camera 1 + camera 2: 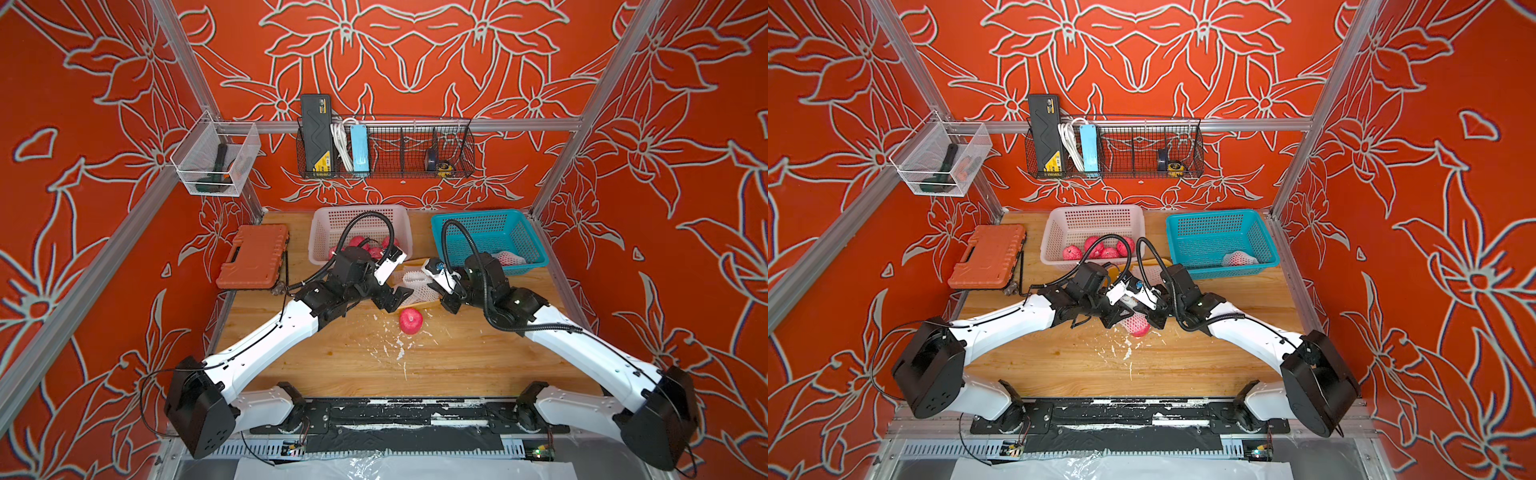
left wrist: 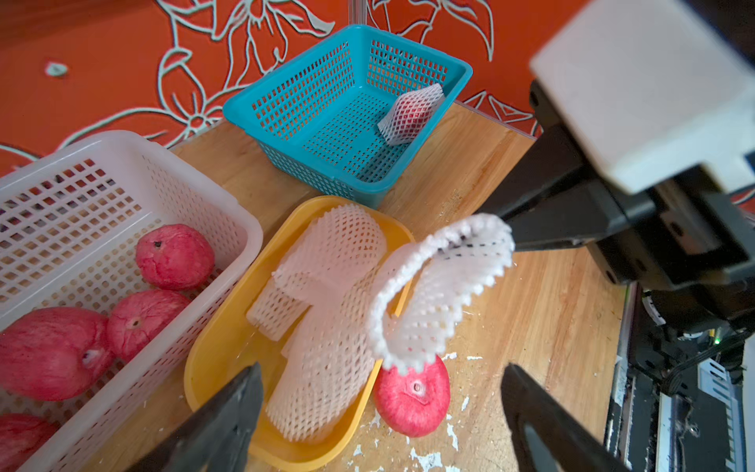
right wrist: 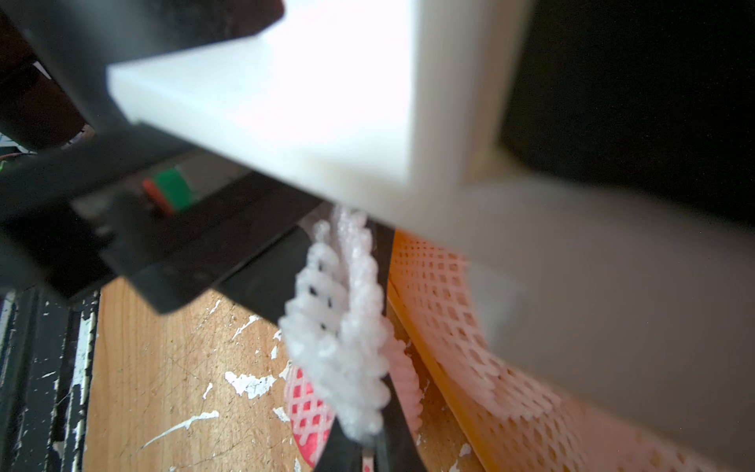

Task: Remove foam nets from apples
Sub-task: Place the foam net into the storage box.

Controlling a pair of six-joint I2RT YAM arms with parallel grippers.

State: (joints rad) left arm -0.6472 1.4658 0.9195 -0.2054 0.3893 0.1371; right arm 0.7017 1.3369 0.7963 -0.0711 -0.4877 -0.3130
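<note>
Right gripper (image 2: 508,235) is clamped on the stripped foam net (image 2: 429,294), dangling just above the bare apple (image 2: 412,400) on the table (image 2: 543,318) beside the yellow tray (image 2: 212,359) — swing it fully over the tray before releasing; left gripper (image 2: 382,370) jaws apart, empty.

Orange-red walls (image 1: 415,62) patterned with pale outlined flowers enclose a light wooden tabletop (image 1: 478,365). Silver aluminium rails (image 1: 519,124) frame the booth, carrying a black wire shelf (image 1: 407,153) and a white mesh bin (image 1: 248,151).
</note>
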